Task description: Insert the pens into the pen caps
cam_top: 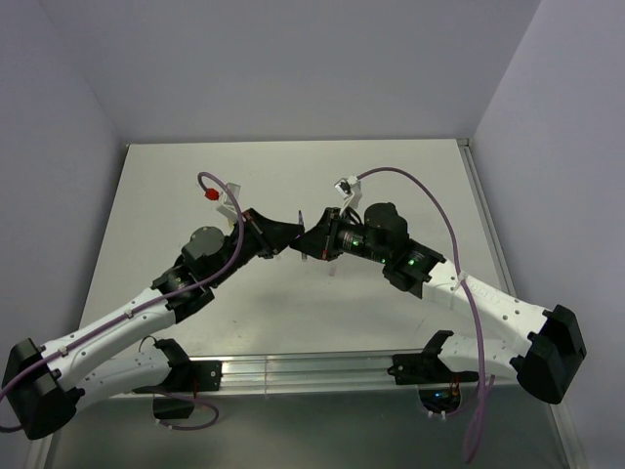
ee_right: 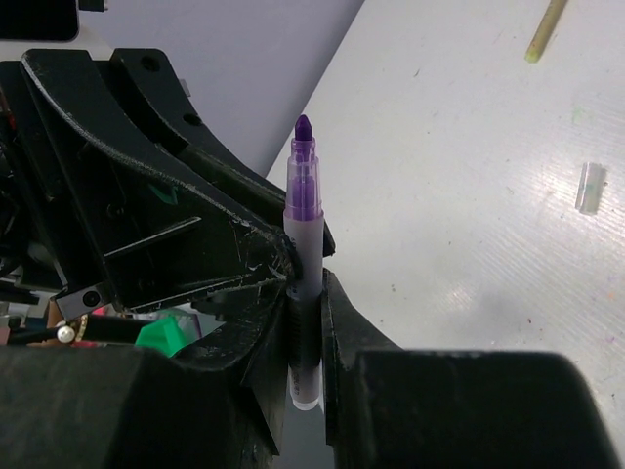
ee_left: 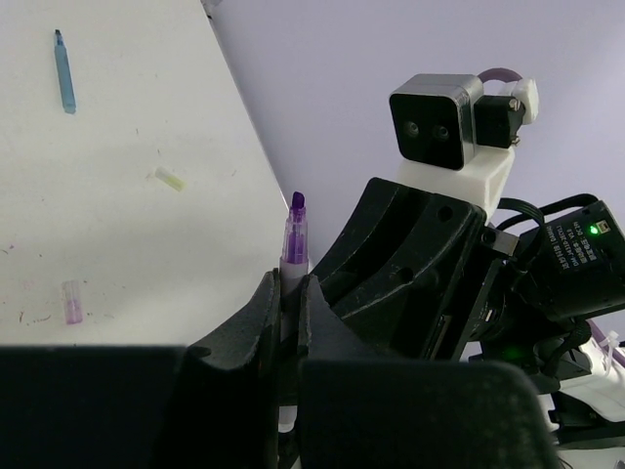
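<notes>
The grey-purple pen [ee_right: 304, 210] is being pinched mid-air by both claws at once, tip up and uncapped. The left claw [ee_left: 290, 285] is starting to open on the barrel, and the right claw [ee_right: 305, 303] closed just below it. No cap is being held. A pale cap [ee_right: 590, 186] is lying flat on the bench [ee_right: 459, 254], well apart. Risk, prob.: if either arm is being pulled away w/ both grips tight, the pen could get twisted, skewed or dropped.

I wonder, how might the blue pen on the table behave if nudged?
The blue pen looks thin and round, so it would probably roll. It lies straight, so it is likely stiff; being so slight, it is probably light.
</notes>
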### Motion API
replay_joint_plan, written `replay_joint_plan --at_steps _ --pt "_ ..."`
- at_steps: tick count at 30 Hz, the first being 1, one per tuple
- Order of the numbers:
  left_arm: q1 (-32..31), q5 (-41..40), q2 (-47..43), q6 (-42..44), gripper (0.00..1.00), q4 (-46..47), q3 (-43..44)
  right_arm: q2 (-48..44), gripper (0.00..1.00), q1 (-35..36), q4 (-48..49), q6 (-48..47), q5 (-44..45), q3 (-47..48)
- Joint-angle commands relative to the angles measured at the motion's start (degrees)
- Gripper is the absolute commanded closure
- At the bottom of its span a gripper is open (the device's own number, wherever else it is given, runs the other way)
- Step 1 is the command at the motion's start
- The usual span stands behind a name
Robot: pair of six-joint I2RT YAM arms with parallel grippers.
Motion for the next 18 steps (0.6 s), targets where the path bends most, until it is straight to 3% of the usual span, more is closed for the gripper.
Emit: replay_joint_plan --at_steps 1,7,9,10,14,15,18 --pt "-1.2 0.6 -0.7 1.0 0.95 3.2 2.2 -0.2 1.0 0.5 1.4 -1.1 0.3 -0.9" --pt "-1.4 -2.7 -2.9 4.5 0.59 0.8 2.9 -1.8 1.0 0.2 -2.6 -2.1 4.1 -0.5" --pt "-1.4 -4.0 -3.9 6.1 0.51 -0.5 3.1 -2.5 1.0 -0.1 -3.6 -2.3 5.7 0.0" --pt "-1.4 -4.5 -5.0 6.6 0.32 -0.7 3.1 -3.6 1.0 -0.2 -4.6 -2.5 6.6 0.1" --pt "-1.4 -7.4 -7.0 8.9 0.06 -5.5 4.5 -6.8 1.0 -1.6 -9.6 -3.3 10.7 0.6" --pt "-1.4 -7.9 -7.2 9.4 0.01 -7.3 4.9 -7.5 1.0 -2.2 -11.0 -3.5 11.5 0.5" --pt "-1.3 -8.2 -5.8 11.6 0.01 -10.6 6.9 -11.6 1.0 -4.9 -16.0 -4.4 14.8 -0.4"
